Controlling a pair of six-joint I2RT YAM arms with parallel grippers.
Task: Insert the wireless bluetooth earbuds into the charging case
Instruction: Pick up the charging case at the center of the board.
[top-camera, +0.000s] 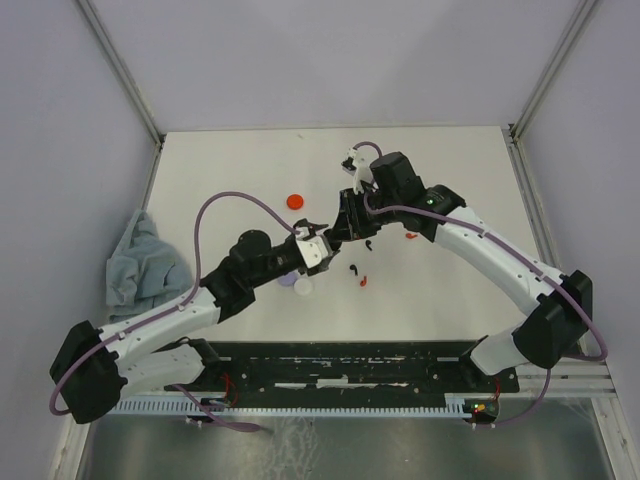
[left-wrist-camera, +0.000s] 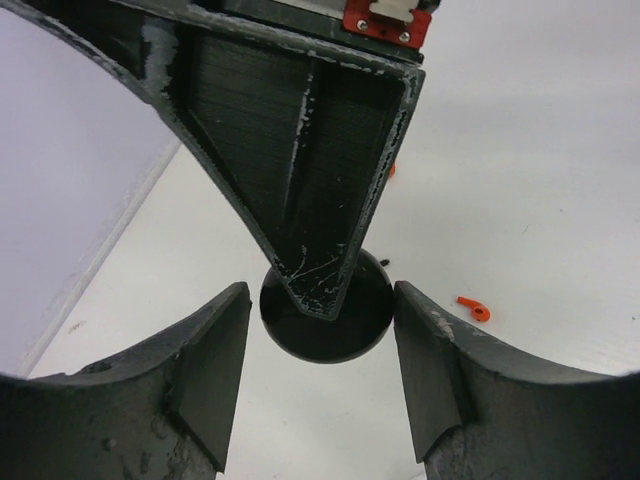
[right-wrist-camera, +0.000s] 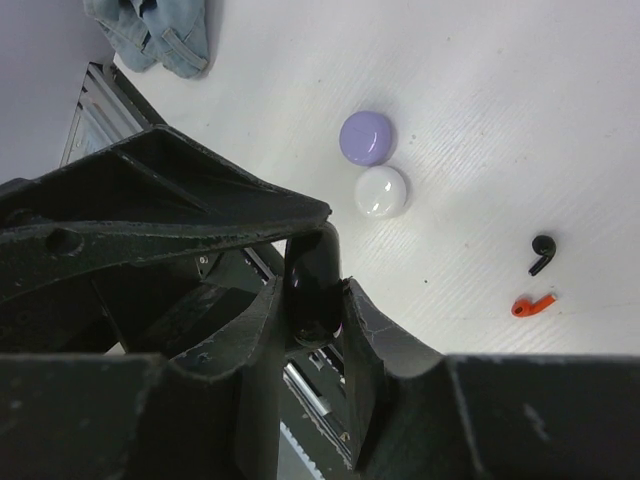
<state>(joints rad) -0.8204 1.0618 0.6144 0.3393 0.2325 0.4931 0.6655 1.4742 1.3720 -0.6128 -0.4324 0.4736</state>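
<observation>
My right gripper (right-wrist-camera: 315, 292) is shut on a black round charging case (right-wrist-camera: 318, 262), held edge-on above the table. In the left wrist view the case (left-wrist-camera: 325, 325) shows as a black disc behind one right finger (left-wrist-camera: 300, 150). My left gripper (left-wrist-camera: 320, 300) is open, its jaws on either side of the case and not touching it. Both grippers meet mid-table, left (top-camera: 322, 238) and right (top-camera: 345, 222). A black earbud (right-wrist-camera: 541, 252) and a red earbud (right-wrist-camera: 532, 304) lie on the table; they also show in the top view, black (top-camera: 353, 268) and red (top-camera: 363, 281).
A lavender disc (right-wrist-camera: 367, 137) and a white disc (right-wrist-camera: 381, 191) lie side by side by the left arm. A red disc (top-camera: 295, 201) lies further back. A blue-grey cloth (top-camera: 140, 265) is at the left edge. Another small red piece (top-camera: 410, 236) lies under the right arm.
</observation>
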